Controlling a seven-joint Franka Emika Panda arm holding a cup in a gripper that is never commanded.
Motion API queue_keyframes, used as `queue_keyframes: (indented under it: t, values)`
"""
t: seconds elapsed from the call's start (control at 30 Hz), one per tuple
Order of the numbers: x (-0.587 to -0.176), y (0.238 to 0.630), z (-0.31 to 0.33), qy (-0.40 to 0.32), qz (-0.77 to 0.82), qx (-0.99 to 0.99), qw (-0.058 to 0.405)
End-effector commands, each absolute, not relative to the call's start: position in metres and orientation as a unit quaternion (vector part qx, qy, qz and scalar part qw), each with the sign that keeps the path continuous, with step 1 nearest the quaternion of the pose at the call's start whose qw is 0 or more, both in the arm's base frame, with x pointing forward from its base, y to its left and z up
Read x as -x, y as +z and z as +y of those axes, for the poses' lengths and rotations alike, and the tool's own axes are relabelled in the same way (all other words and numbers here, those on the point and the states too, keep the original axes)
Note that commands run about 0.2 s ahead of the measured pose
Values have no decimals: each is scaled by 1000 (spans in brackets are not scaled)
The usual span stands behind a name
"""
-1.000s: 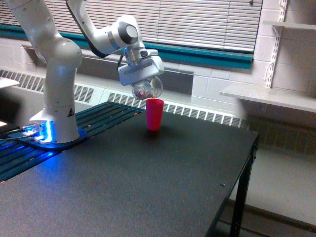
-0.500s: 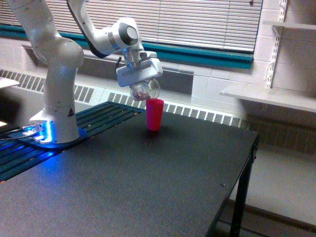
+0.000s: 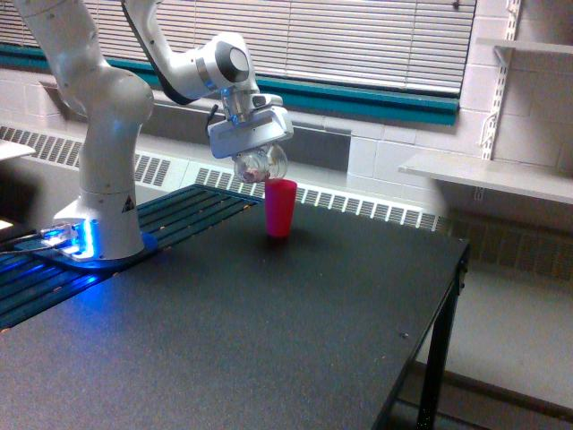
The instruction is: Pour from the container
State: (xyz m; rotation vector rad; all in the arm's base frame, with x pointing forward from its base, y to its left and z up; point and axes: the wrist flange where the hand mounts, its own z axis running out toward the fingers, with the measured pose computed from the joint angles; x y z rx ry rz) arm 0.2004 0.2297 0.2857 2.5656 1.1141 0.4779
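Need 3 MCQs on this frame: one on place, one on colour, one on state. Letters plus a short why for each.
1. Where does the pink cup stand?
A. on the black table
B. on the white shelf
C. on the robot's base

2. What colour is the light at the foot of the robot?
A. green
B. blue
C. red

3. How is the clear container held?
A. upright on the table
B. lying on the floor
C. tipped, in the air, under the gripper

Answers:
1. A: the cup rests on the dark table top, near its far edge.
2. B: a blue glow shows at the base, on the exterior view's left.
3. C: the container hangs tilted just above and to the left of the pink cup's rim, off the table.
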Motion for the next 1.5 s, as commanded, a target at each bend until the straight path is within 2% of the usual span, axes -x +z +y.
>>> queue_keyframes:
  t: [0.03,0.57,1.03,1.5]
  values:
    - [-192,274,221,152,403,-887,165]
    - [-188,270,223,145,409,-884,172]
    - [-205,284,244,159,405,-884,170]
    - [-211,282,257,159,421,-875,179]
